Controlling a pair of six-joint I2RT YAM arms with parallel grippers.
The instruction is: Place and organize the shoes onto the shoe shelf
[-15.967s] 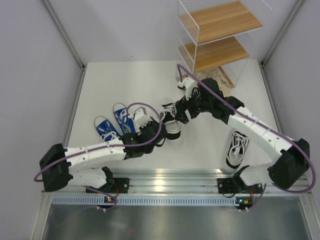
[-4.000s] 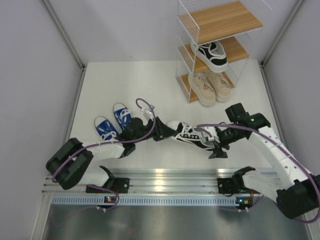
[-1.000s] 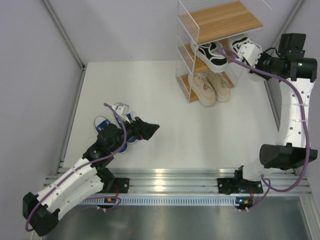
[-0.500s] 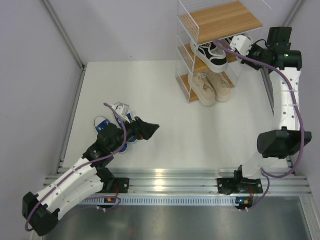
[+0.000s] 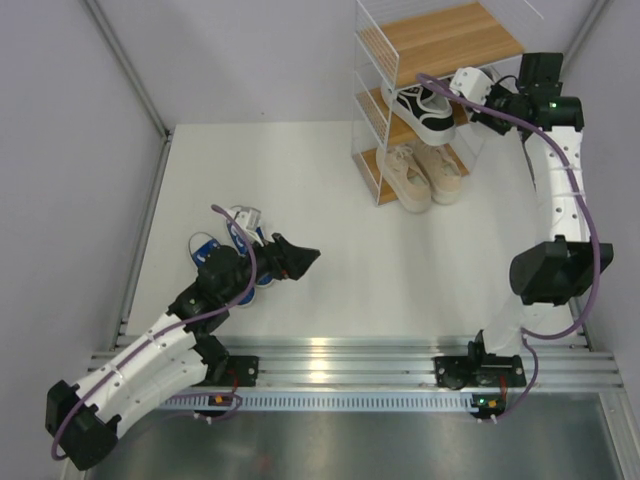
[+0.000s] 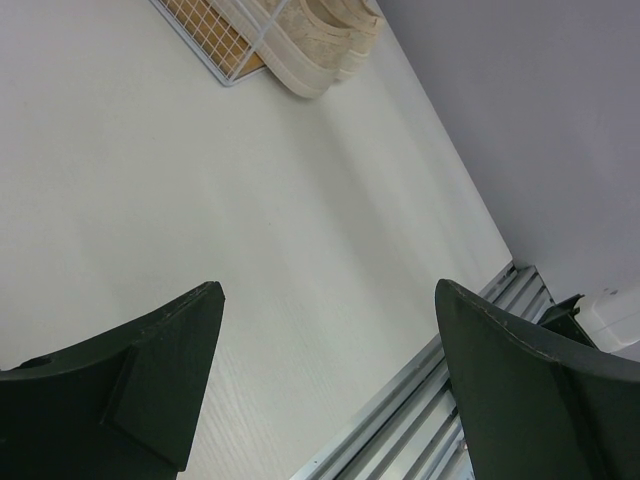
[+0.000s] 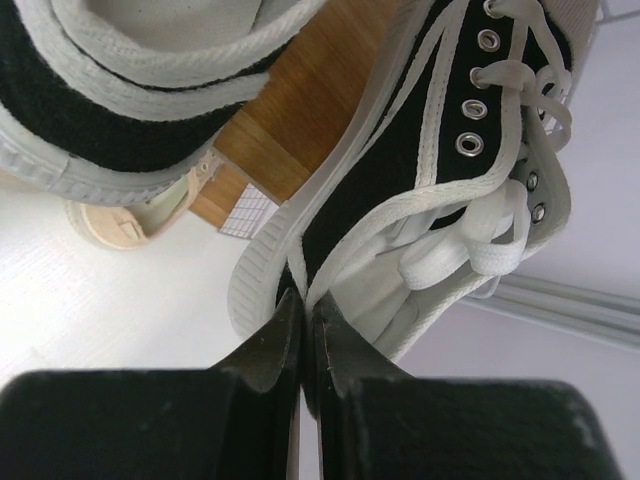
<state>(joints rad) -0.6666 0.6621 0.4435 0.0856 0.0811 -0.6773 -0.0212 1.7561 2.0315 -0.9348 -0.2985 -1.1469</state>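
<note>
Top external view: 2nd black shoe (image 5: 466,80) held at the shoe shelf (image 5: 440,40), middle tier.
Right gripper (image 7: 303,305) jaws are pinched shut on that shoe's collar, just beside its mate (image 5: 425,110); 2 beige shoes (image 5: 425,172) fill the bottom tier. Left gripper (image 5: 297,256) jaws gape, holding nothing, near 2 blue shoes (image 5: 203,248) on the bench (image 5: 400,270). Roughly half done, I judge; top tier bare.

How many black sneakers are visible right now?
2. One black sneaker sits on the shoe shelf's middle tier; the other black sneaker is pinched by its collar in the right gripper, just beside it. None seems hidden.
</note>
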